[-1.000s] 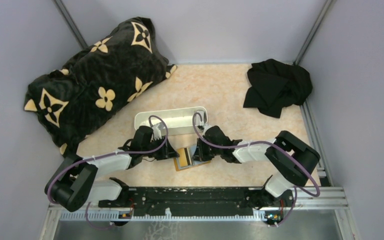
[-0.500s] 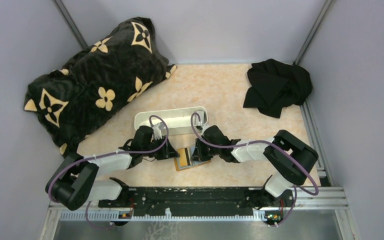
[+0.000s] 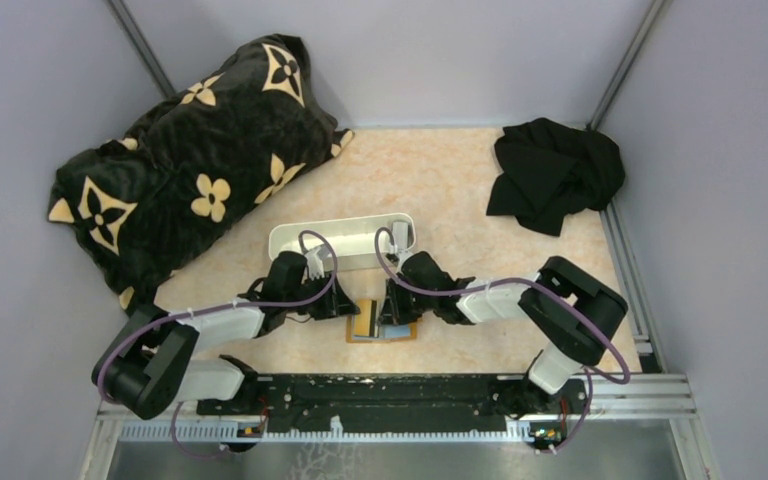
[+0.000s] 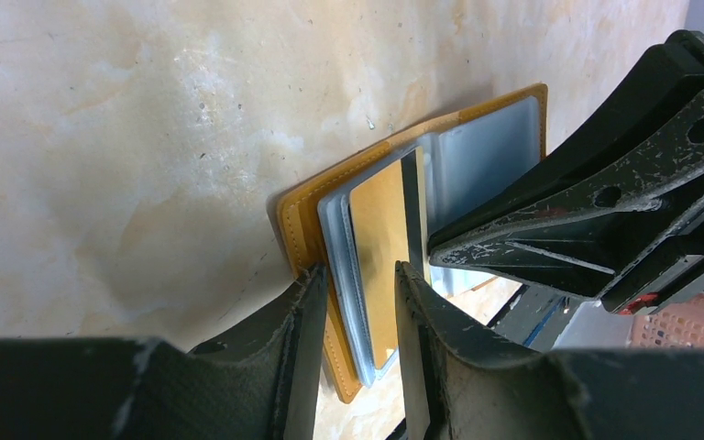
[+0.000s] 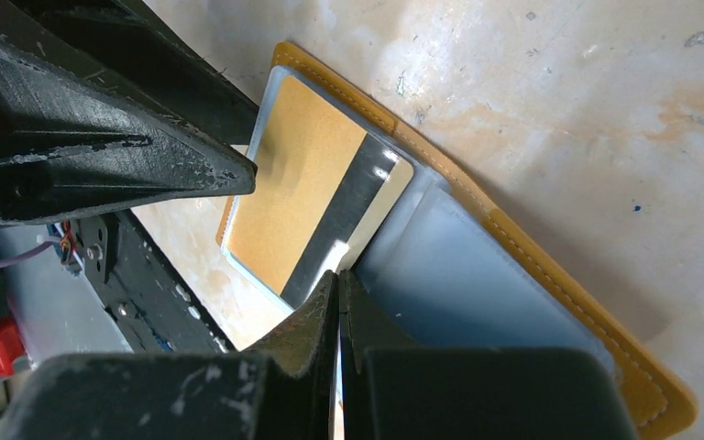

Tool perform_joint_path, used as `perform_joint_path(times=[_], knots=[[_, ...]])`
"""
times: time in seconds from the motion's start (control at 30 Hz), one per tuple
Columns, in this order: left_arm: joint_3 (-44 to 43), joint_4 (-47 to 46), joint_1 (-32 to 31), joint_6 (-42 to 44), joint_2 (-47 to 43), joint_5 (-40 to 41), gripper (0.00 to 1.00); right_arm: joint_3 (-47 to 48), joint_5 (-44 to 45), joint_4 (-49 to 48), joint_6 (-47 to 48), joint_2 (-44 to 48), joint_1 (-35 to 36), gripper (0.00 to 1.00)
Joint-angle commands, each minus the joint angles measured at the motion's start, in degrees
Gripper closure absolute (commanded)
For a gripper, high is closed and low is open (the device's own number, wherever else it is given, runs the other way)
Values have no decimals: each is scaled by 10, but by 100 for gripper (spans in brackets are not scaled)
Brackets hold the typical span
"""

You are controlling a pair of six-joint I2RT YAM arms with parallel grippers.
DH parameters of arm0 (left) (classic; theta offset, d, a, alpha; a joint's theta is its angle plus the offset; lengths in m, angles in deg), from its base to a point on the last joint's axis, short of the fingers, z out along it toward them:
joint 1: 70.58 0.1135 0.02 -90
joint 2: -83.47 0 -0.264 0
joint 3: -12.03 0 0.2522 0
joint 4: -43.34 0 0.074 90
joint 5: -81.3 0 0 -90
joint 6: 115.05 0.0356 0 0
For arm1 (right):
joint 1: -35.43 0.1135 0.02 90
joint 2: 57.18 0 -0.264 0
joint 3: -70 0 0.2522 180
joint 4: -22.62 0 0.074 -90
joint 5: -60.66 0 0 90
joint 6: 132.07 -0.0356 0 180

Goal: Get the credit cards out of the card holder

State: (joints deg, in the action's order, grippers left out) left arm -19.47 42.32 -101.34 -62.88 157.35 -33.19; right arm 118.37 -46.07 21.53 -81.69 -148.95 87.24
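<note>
The holder (image 3: 385, 322) lies open on the table between your two arms, orange cover down. The left gripper (image 4: 359, 275) stands part-open astride the holder's left leaf, one finger at the cover's edge and one on the sleeves, but is not yet clamping it. The right gripper (image 5: 339, 280) is shut tight, its tip at the near edge of the card (image 5: 302, 192). You cannot tell whether it has nipped that edge or only touches it.

Hold the left leaf firm so the holder does not slide. Draw the card along its sleeve (image 5: 270, 101), towards the holder's right leaf where one corner already juts out. Pull flat, not upward, or the plastic will bind and lift the whole holder. If the tip has no bite, open a little and take the free corner.

The holder's top sleeve holds this gold card with its black stripe. More clear sleeves are stacked under it, and what they hold is hidden. The right leaf's pocket looks bare. The tray (image 3: 290, 240) sits beyond the holder, and the arms cover part of it.
</note>
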Motion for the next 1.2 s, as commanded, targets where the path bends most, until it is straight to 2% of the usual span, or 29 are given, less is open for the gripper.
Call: perform_joint_path(times=[0.0, 0.23, 0.47, 0.7, 0.97, 1.07, 1.17], knots=[[17, 38, -3, 16, 16, 15, 59, 36, -5, -40, 1, -12, 10, 100], [20, 53, -3, -5, -23, -9, 63, 36, -13, -63, -6, -45, 10, 100], [7, 94, -3, -2, -67, 2, 69, 23, -21, -92, -17, -63, 11, 100], [2, 75, -3, -8, -49, -19, 100, 18, -20, -96, -18, -66, 10, 100], [-6, 98, -2, 4, -82, -1, 100, 13, -7, -80, -18, -35, 10, 100], [-33, 138, -1, 19, -112, 14, 100, 22, 13, -31, -3, 34, 10, 100], [-69, 172, -1, 29, -125, 16, 100, 37, 39, 29, 13, 109, 9, 91]])
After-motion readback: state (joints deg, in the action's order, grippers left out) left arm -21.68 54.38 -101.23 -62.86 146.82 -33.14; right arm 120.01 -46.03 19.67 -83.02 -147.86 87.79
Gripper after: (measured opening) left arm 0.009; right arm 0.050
